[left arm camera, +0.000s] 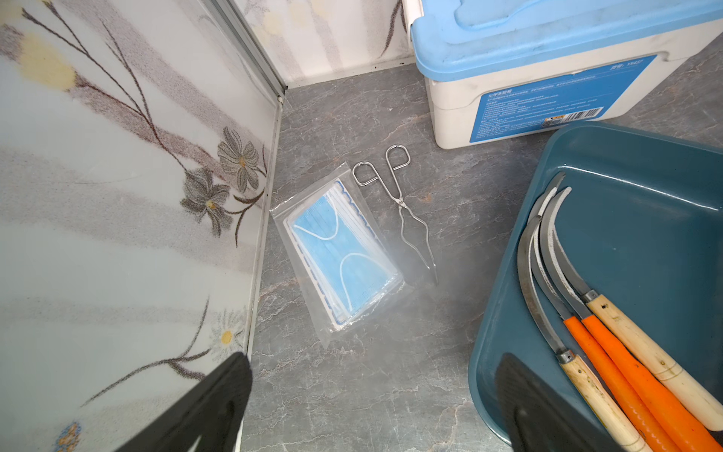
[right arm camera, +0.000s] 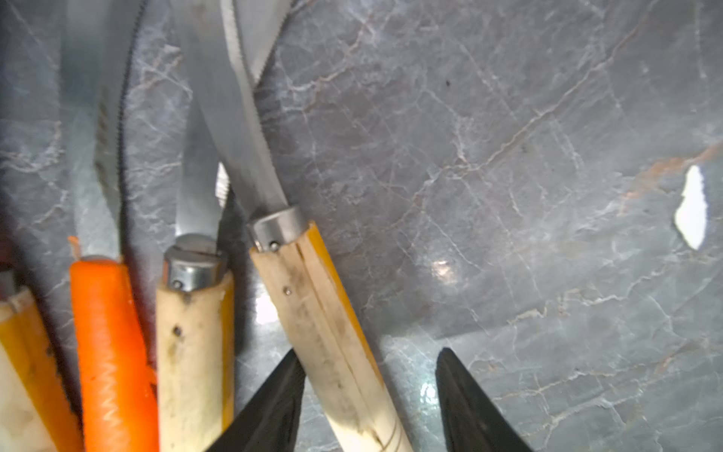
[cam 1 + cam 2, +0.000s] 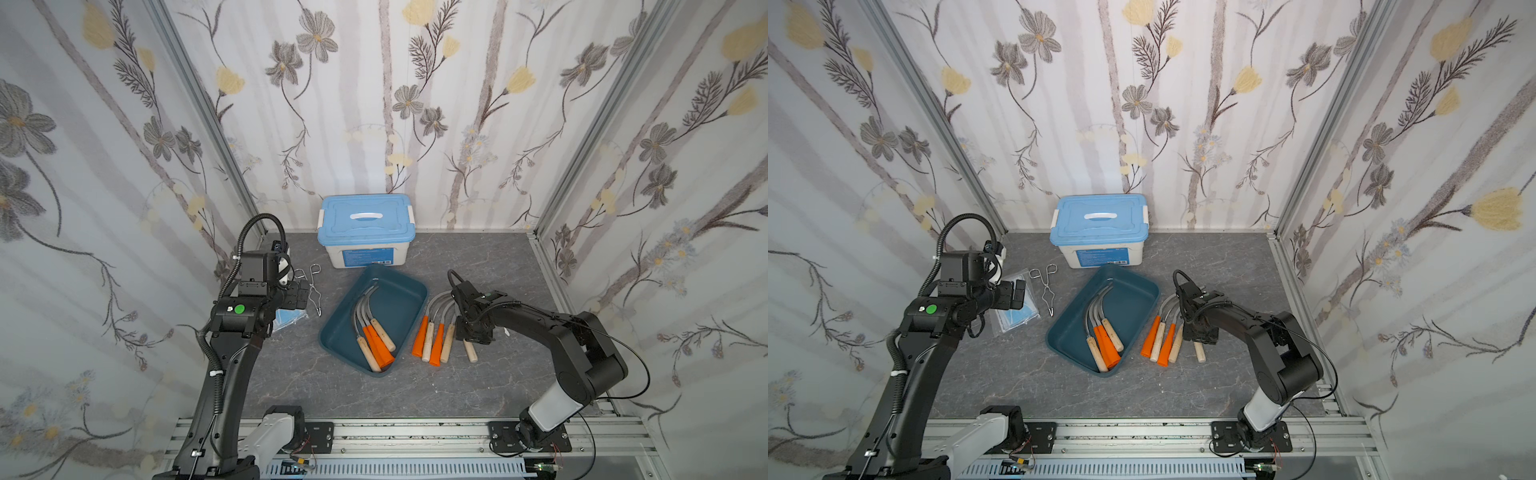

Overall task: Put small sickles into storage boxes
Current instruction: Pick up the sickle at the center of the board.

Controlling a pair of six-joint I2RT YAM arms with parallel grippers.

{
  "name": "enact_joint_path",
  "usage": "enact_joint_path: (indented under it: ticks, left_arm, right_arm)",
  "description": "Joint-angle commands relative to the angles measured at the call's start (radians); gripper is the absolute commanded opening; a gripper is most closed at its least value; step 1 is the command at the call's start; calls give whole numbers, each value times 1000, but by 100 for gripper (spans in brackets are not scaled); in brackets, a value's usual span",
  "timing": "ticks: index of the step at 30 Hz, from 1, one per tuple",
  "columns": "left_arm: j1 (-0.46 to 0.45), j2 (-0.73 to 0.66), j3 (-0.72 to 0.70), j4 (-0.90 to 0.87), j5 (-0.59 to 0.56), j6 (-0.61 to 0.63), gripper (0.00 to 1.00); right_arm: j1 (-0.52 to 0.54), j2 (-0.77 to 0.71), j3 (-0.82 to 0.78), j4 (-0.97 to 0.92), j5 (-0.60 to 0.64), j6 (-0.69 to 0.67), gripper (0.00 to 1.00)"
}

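The storage box, a dark teal tray (image 3: 399, 303) (image 3: 1129, 299) (image 1: 626, 188), sits mid-table and holds several small sickles (image 3: 374, 332) (image 3: 1104, 336) (image 1: 610, 344) with orange and wooden handles. Several more sickles (image 3: 434, 336) (image 3: 1163, 336) lie in a row on the table just right of the tray. My right gripper (image 3: 471, 334) (image 3: 1202, 332) (image 2: 367, 352) is low over the rightmost, wooden-handled sickle (image 3: 470, 351) (image 2: 313, 297). It is open and straddles that handle: one finger is against it, the other stands apart. My left gripper (image 3: 302, 291) (image 3: 1017, 293) (image 1: 373, 358) hangs open and empty left of the tray.
A white box with a light-blue lid (image 3: 365, 232) stands behind the tray at the back wall. Wire tongs (image 3: 314, 286) (image 1: 407, 219) and a bagged pack of blue masks (image 3: 1017, 311) (image 1: 340, 254) lie under my left gripper. A white scrap (image 2: 692, 207) lies right of the sickles. Walls close three sides.
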Motion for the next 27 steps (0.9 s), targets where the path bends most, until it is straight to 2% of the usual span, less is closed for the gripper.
enact_joint_path:
  ticks: [1,13,27]
  left_arm:
    - [1,6,5,22,1,8,100]
    - [1,-5,5,17,-6,9,100]
    - [1,-15,-5,13,0,6,100]
  right_arm:
    - [-1,-8,10,14,19,-8,55]
    - [-1,37,56,17,-10,-27,54]
    - [1,18,13,17,-15,-18,51]
